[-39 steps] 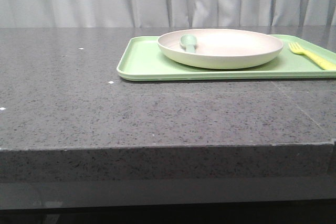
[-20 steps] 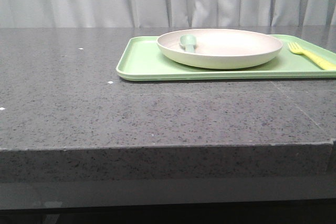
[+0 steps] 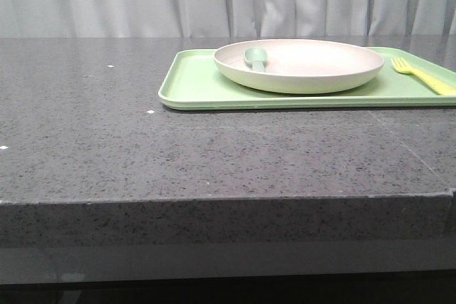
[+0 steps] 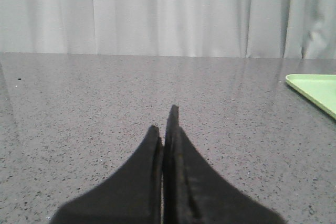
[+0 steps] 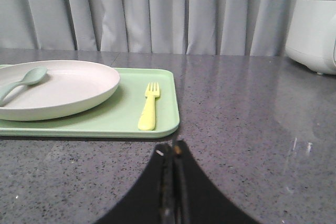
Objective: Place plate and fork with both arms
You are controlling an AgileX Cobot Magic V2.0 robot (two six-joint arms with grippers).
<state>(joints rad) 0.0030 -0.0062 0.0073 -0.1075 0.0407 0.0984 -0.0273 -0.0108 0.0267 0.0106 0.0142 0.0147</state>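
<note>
The cream-beige plate sits on a light-green tray at the back right of the grey stone table, and also shows in the right wrist view. The yellow fork lies on the tray to the right of the plate, and shows in the right wrist view too. My right gripper is shut and empty, over the table just short of the tray's near edge. My left gripper is shut and empty, over bare table to the left of the tray corner. Neither gripper shows in the front view.
A pale green spoon rests in the plate, also in the right wrist view. A white appliance stands at the table's back right. Grey curtains hang behind. The table's front edge is near the camera.
</note>
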